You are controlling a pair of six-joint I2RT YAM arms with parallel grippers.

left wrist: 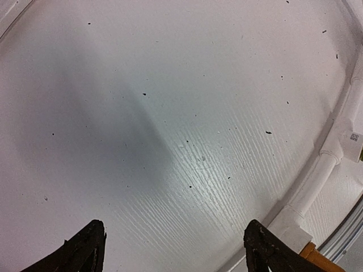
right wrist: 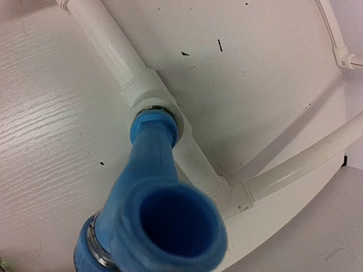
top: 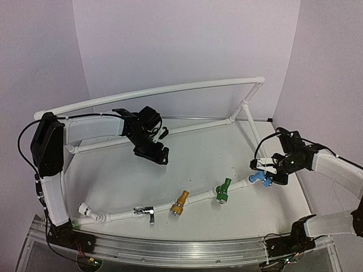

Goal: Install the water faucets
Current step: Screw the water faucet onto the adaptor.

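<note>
Blue faucet [top: 260, 178] is sitting at the right end of the white pipe [top: 201, 197] that is running along the near side of the table [top: 198, 153]. In the right wrist view its neck is going into the tee collar [right wrist: 170, 110], looking seated or nearly so. Right gripper [top: 271, 170] is pressing right up against it with fingers closed together; I am not able to tell whether it is pinching part of the faucet or only bearing on the body. Green faucet [top: 222, 192], yellow faucet [top: 180, 204] and silver faucet [top: 146, 212] are standing in their own fittings along the same pipe, well apart from one another. Left gripper [top: 154, 152] is hanging spread and empty over bare table, well away from the row. Judging from this, all four are sitting in place and none is lying loose. What is remaining looks like final tightening or aligning of the blue one, then backing the right arm off. How snugly the other three are seated is not showing from this far.
</note>
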